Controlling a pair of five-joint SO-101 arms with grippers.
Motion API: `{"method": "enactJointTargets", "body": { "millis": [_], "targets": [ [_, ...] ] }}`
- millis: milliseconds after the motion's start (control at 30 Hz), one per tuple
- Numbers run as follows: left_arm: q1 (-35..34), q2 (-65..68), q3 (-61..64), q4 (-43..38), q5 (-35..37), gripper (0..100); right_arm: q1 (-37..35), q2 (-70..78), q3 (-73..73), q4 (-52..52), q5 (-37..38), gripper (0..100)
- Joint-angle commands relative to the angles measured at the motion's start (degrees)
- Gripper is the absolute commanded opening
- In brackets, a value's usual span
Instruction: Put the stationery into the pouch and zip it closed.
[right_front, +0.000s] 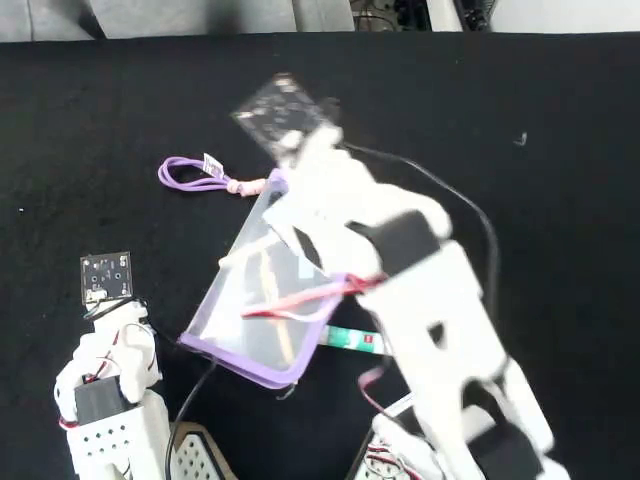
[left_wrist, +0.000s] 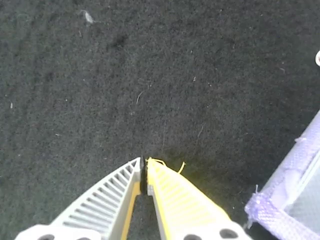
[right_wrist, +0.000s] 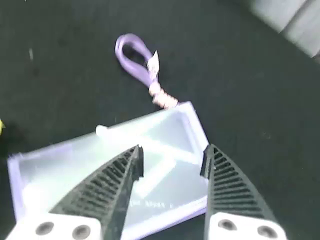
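A clear pouch (right_front: 255, 300) with purple trim lies mid-table, a purple wrist strap (right_front: 185, 175) trailing from its far corner. A yellowish pen shows through its clear face. A green-and-white item (right_front: 350, 338) pokes out at its near edge. My right arm (right_front: 400, 260) hangs over the pouch. In its wrist view the right gripper (right_wrist: 172, 152) is open above the pouch (right_wrist: 100, 155), close to the strap (right_wrist: 135, 52). My left gripper (left_wrist: 144, 167) is shut and empty over bare cloth, with a pouch corner (left_wrist: 290, 200) beside it.
A black cloth (right_front: 520, 200) covers the table. My left arm (right_front: 110, 390) stands at the near left, with cables running between the two arm bases. Grey furniture lies beyond the far edge.
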Motion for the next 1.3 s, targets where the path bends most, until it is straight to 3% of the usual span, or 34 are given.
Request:
{"method": "enactJointTargets", "body": {
  "millis": [0,400,600,933,1267],
  "targets": [
    [-0.5,-0.4,1.2,0.2,-0.2,3,-0.9,7.5,-3.4,-3.8,3.8,20.2],
    [-0.5,-0.4,1.2,0.2,-0.2,3,-8.6,20.6,-3.7,-12.0,4.2,20.2],
    [-0.5,-0.4,1.2,0.2,-0.2,3,-9.1,13.0,-11.0,-7.2,4.2,20.1],
    [-0.5,-0.4,1.2,0.2,-0.2,3,-0.3,-6.3,-29.1,0.1,4.2,20.4],
    [-0.3,-0.4,1.2,0.2,-0.2,3,8.2,-19.6,-29.9,-1.8,4.1,20.1]
  ]
}}
